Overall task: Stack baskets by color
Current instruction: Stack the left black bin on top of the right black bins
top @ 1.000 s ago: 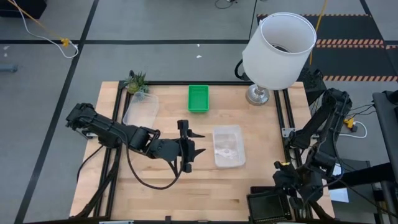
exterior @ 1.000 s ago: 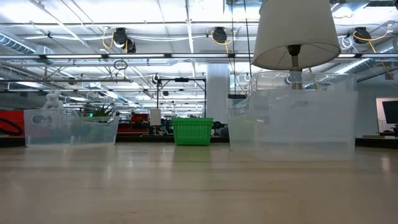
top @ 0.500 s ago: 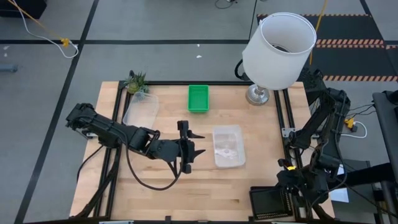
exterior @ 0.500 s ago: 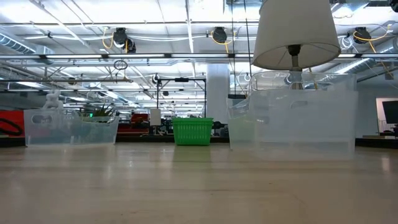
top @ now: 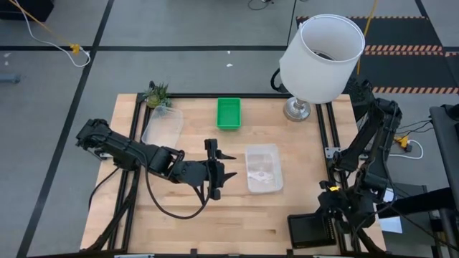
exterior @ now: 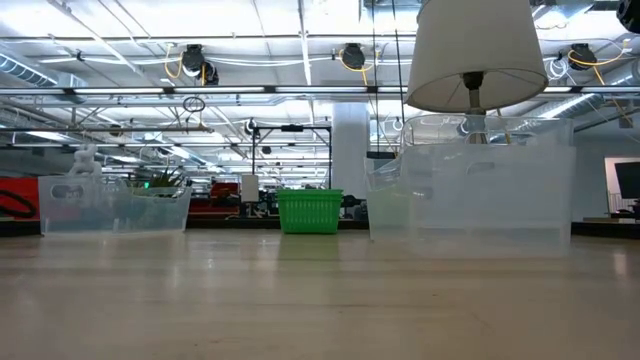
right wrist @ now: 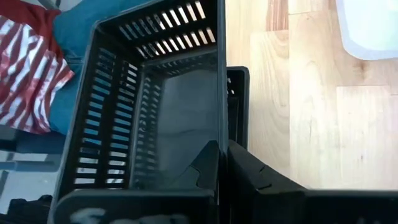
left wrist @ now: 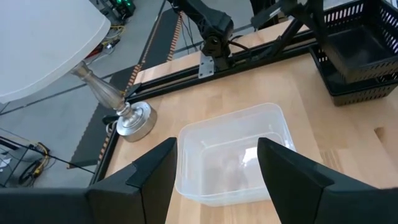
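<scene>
Baskets are spread over the table: at the near right corner the right gripper (right wrist: 219, 163) has its fingers pinched shut on the wall of a black basket (top: 310, 231), and the right wrist view shows a second black basket (right wrist: 238, 109) nested under it, plus red-striped cloth (right wrist: 28, 68) past the table edge. Near the middle, the left gripper (top: 224, 165) hovers with its fingers spread and nothing between them, aimed at the clear basket (top: 262, 168) just beside it. Farther back lie another clear basket (top: 162, 125) on the left, touching distance from a small potted plant (top: 156, 93), and a green basket (top: 229, 113) at the centre rear. The lamp (top: 320, 57) at the far right corner overhangs the table and hides part of that corner from above. Compared with a second ago, the held black basket has shifted slightly inward over the table; the left arm has not moved. From table height, neither gripper appears, only the green and clear baskets and the lampshade.
</scene>
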